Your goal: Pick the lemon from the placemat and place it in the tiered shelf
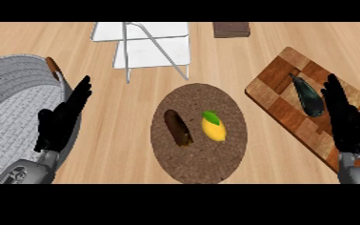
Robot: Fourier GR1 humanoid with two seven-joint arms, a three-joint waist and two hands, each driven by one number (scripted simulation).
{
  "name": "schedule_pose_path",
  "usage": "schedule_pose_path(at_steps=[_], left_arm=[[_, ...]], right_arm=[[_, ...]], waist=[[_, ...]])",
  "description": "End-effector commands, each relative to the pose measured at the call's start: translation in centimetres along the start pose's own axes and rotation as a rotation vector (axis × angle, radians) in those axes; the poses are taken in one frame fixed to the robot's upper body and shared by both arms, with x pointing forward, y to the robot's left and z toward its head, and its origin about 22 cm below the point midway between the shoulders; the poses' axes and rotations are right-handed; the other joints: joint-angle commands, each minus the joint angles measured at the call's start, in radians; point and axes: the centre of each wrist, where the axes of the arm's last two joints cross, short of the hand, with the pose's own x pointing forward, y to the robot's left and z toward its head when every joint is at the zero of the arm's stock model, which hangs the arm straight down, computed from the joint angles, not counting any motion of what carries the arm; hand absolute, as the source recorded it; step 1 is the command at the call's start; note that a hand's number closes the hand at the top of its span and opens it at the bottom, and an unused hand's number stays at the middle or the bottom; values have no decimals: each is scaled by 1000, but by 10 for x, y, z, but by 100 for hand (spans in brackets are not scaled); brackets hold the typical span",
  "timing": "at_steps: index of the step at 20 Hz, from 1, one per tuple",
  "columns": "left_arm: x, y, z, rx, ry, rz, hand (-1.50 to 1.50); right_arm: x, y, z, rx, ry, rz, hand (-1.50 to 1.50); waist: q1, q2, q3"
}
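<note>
Lemon on placemat — likely light, firm, rollable; take across its middle. Right hand and left hand — fingers straight, empty.

Left hand at the view's left side, black, fingers straight and held together, pointing up and slightly right, thumb set off on its left side. Open, holds nothing. Grey left forearm enters from the lower left corner, angled up toward the right. Right hand at the right edge, black, seen edge-on, fingers straight, pointing up and a little left. Open, holds nothing. Grey right forearm only just shows at the lower right, nearly vertical; most of it cut off by the edge. Hands well apart, at about the same height in the view, both raised with fingertips up.
</note>
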Motion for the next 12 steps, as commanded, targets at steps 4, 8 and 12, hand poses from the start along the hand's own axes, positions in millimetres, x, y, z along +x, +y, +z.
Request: schedule_pose_path(at_steps=[4,8,12], left_arm=[[-12,-24,10,-36,34,-37,0],[-16,-35,18,-115,77,18,0],[-12,-40,18,-103,79,28,0]], right_arm=[[40,-7,-22,55,-117,179,-150],[32,-27,-25,-96,-45,556,150],[27,32,-27,77,-43,57,-150]], waist=[[7,6,-47],[29,18,-52],[18,9,-43]])
